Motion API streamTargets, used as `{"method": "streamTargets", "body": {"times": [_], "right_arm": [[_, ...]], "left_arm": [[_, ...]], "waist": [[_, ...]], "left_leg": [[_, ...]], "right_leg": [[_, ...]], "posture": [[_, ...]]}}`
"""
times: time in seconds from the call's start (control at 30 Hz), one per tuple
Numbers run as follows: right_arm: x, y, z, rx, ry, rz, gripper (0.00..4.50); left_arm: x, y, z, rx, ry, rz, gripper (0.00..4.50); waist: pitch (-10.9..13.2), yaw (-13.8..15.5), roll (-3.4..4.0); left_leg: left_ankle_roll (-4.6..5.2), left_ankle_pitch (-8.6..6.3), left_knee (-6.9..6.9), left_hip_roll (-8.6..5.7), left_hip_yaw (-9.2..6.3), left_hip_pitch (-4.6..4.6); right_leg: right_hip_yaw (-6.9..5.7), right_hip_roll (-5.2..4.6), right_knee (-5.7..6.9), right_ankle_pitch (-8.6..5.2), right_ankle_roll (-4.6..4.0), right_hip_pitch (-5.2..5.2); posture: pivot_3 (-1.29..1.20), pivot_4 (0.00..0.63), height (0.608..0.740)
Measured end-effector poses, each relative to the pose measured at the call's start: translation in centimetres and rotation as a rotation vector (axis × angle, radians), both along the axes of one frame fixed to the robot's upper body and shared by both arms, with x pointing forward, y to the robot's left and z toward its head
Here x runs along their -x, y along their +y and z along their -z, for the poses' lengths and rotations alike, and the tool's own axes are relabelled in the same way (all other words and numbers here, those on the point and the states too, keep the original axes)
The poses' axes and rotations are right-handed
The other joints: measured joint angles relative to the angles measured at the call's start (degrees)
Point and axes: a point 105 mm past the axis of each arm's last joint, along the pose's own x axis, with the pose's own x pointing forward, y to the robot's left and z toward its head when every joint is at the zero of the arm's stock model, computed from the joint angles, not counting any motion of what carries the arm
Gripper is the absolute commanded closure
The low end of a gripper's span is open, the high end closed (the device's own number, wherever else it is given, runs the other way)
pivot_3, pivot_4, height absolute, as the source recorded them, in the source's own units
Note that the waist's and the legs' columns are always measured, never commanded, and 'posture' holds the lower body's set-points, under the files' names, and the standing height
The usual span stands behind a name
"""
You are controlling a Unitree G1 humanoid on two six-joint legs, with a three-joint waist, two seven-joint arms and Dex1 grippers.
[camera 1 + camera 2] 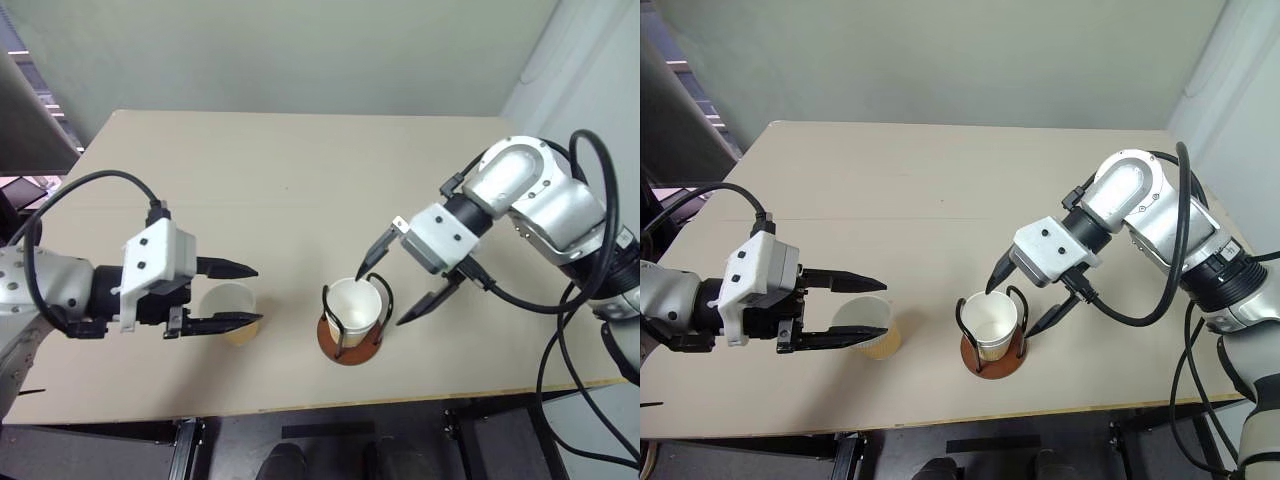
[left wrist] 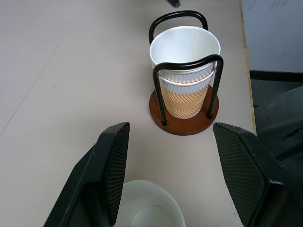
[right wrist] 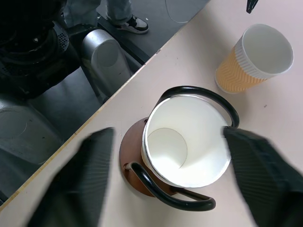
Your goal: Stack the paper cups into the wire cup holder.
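the right hand [image 1: 393, 286] is open over the cups nested in the wire cup holder [image 1: 352, 345]. the left hand [image 1: 240, 293] hangs open above the last paper cup [image 1: 229, 310], at nine o'clock from the holder. next it should come down and line up with it.

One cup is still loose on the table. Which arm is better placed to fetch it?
Left, probably. The left gripper hangs open at the loose cup, while the right gripper stands open over the holder and its nested cups.

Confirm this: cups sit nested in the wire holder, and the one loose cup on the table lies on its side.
Not quite. The loose cup stands upright, mouth up, as the right wrist view shows. The rest holds: cups sit nested in the wire holder.
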Motion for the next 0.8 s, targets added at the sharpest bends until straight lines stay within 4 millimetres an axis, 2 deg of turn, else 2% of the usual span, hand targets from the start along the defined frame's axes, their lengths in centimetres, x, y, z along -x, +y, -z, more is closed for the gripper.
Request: {"method": "streamTargets", "body": {"times": [0.1,0.2,0.3,0.4,0.47,0.57,0.8], "right_arm": [[-0.7,-0.2,-0.6,-0.029,0.013,0.05,0.03],[-1.4,-2.1,-2.9,-0.132,0.069,0.17,0.03],[-1.2,-5.6,-4.6,-0.278,0.186,0.305,0.03],[-0.7,-9.8,-4.9,-0.374,0.291,0.464,0.03],[0.0,-11.3,-5.2,-0.429,0.329,0.525,0.03],[1.4,-12.1,-5.3,-0.482,0.334,0.58,0.03],[4.2,-12.0,-5.8,-0.564,0.319,0.655,0.03]], "left_arm": [[-0.1,0.0,-0.1,-0.001,-0.001,0.006,1.49],[-0.7,0.5,0.0,-0.039,-0.003,0.006,1.49],[-2.0,1.6,0.2,-0.095,-0.007,-0.02,1.49],[-3.5,2.8,0.5,-0.152,-0.01,-0.042,1.49],[-4.2,3.2,0.7,-0.192,-0.013,-0.034,1.49],[-5.0,3.5,1.2,-0.254,-0.001,-0.009,1.49],[-5.7,4.6,3.0,-0.361,0.066,0.038,1.49]], "waist": [[0.0,0.13,0.0],[-0.01,0.75,-0.02],[-0.02,1.57,-0.06],[-0.02,2.2,-0.06],[-0.01,2.16,-0.06],[-0.01,1.73,-0.06],[0.0,0.87,-0.04]], "left_leg": [[0.0,0.0,0.01,-0.01,-0.03,-0.02],[-0.02,0.0,0.01,-0.04,-0.09,-0.04],[-0.07,0.0,-0.02,-0.08,-0.13,-0.06],[-0.1,-0.02,-0.05,-0.09,-0.07,-0.06],[-0.12,-0.02,-0.08,-0.07,0.0,-0.05],[-0.15,-0.02,-0.09,-0.01,0.07,-0.01],[-0.09,-0.03,0.04,-0.01,0.07,0.02]], "right_leg": [[0.0,0.0,0.0,0.0,0.0,0.0],[0.0,-0.02,-0.02,-0.06,-0.11,0.0],[0.01,-0.03,-0.08,-0.11,-0.18,0.01],[0.04,-0.07,-0.14,-0.1,-0.18,0.0],[0.05,-0.05,-0.15,-0.1,-0.16,-0.02],[0.05,0.0,-0.13,-0.08,-0.13,-0.02],[0.06,0.01,-0.14,-0.01,0.0,0.01]], "posture": [[0.0,0.15,0.74],[0.0,0.15,0.74],[0.0,0.15,0.74],[0.0,0.15,0.74],[0.0,0.15,0.74],[0.0,0.15,0.74],[0.0,0.15,0.74]]}}
